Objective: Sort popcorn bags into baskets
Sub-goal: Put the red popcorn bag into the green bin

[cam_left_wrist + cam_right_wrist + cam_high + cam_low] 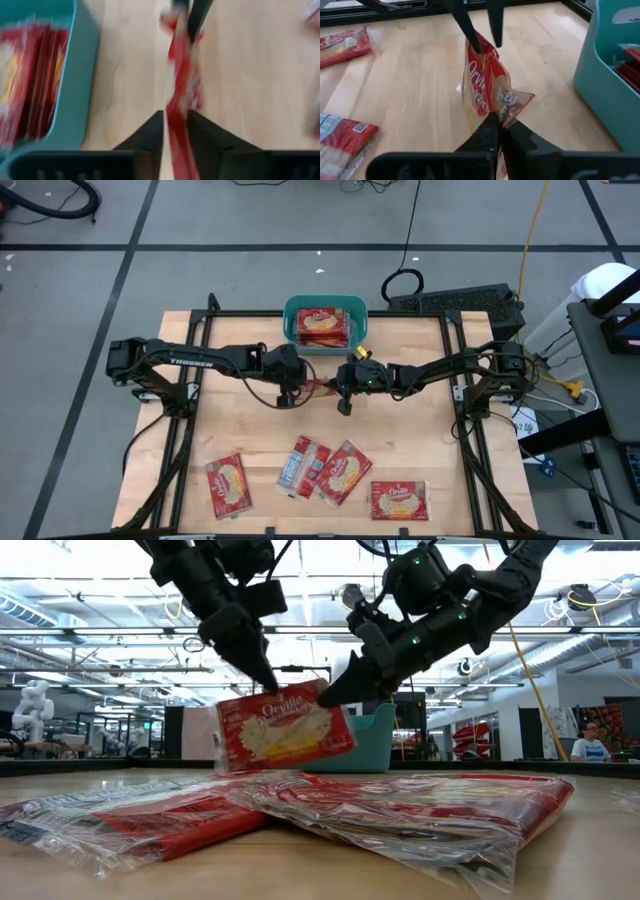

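Observation:
One red popcorn bag [320, 386] with a cream label hangs between my two grippers above the table's middle, just near of the teal basket [291, 320]. The low view shows the bag [285, 732] on edge with its label facing the near side. My left gripper [293, 387] is opening at its upper edge and my right gripper [345, 390] is shut on its right end. Red bags [322, 326] lie inside the basket. Several more bags rest flat along the table's near edge [228, 485]. My left gripper is opening at the middle of the bag's upper edge, its fingers apart, slanting down from above. The bag runs edge-on between them and is lifted clear. My right gripper pinches the bag's upper right corner [509, 111] between its fingertips [330, 692], slanting down from the right. The bag hangs below it, clear of the table.
The basket [385, 740] stands at the far edge's middle, right behind the held bag. Loose bags [303, 467], [342, 472], [399, 500] lie near the front edge; in the low view they fill the foreground [400, 805]. Bare wood lies left and right of the grippers.

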You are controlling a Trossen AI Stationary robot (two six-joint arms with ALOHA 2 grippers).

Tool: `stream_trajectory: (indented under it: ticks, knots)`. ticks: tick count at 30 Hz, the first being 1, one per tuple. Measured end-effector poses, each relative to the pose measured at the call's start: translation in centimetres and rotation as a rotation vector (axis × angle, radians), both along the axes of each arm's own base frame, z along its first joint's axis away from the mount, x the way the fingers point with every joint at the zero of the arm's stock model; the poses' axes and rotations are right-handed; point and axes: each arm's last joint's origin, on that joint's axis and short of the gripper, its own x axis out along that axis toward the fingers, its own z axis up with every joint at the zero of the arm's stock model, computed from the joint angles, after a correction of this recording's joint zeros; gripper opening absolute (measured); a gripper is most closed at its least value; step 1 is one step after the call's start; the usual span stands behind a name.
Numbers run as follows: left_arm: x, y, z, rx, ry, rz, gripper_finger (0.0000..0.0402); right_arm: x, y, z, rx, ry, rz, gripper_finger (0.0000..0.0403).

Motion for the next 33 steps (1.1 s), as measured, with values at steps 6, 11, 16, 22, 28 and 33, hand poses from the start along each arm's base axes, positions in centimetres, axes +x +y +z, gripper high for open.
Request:
stream_trajectory:
  ticks: [6,11,16,22,28,33]
  knots:
    - [-1.0,0.1,-0.8,-0.011,0.111,0.132,0.0169,-0.8,0.0,-0.9,0.014,0.027,-0.034,0.0001]
    - [-2.0,-0.1,-2.7,-0.024,0.164,0.152,0.0208,-1.2,0.1,-1.5,0.017,0.047,-0.029,0.0001]
    - [-2.6,-0.1,-4.9,-0.017,0.111,0.15,0.0212,-1.2,0.4,-1.5,-0.004,0.05,-0.011,0.0001]
    - [-2.9,-0.1,-6.4,0.0,0.022,0.145,0.018,-1.2,0.4,-1.5,-0.011,0.046,-0.008,0.0]
    - [-2.8,-0.3,-6.6,-0.045,-0.028,0.123,0.0113,-1.2,0.4,-1.5,-0.026,0.049,0.0,0.0]
    - [-2.8,-0.3,-6.6,-0.052,-0.029,0.111,0.0047,-1.2,0.3,-1.5,-0.034,0.051,0.002,0.0]
